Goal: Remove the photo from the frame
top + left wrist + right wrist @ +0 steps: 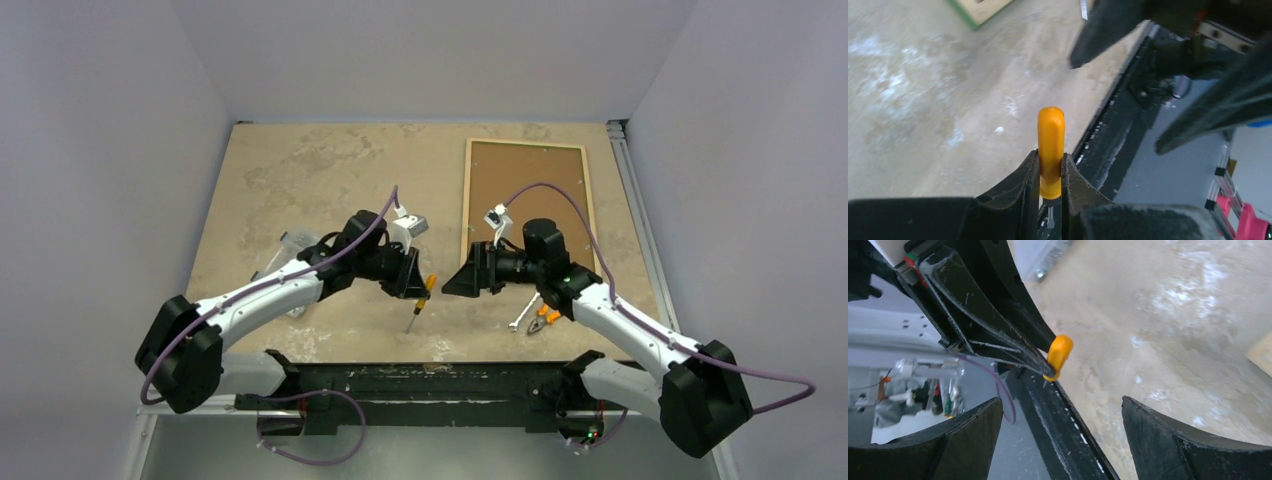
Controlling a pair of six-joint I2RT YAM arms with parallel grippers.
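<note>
A mottled beige tabletop [300,180] lies under both sets of jaws. The thin rectangular frame [467,200] lies flat on it, on the far side of the right arm and well below the right set of jaws. From above its border looks pale, while the left wrist view shows one corner edged in bright green. Inside the frame the photo [528,185] lies face down, only its plain brown board back showing, and neither gripper touches it. The black left gripper [1050,165] has its jaws pressed onto the orange plastic handle of a slim screwdriver [1050,140]. The rounded handle end sticks out past the fingertips and the thin metal shaft hangs below the jaws toward the table; whether its tip touches the surface cannot be told. The black right gripper [1063,410] faces the left one from just beside it, its jaws spread wide and holding nothing, with the orange handle a little beyond their opening. A crumpled clear plastic box [293,243] sits behind the left jaws, beside that arm. Near the right arm, behind its jaws, lie orange-handled pliers [545,318] and a small silver wrench [517,320], side by side.
</note>
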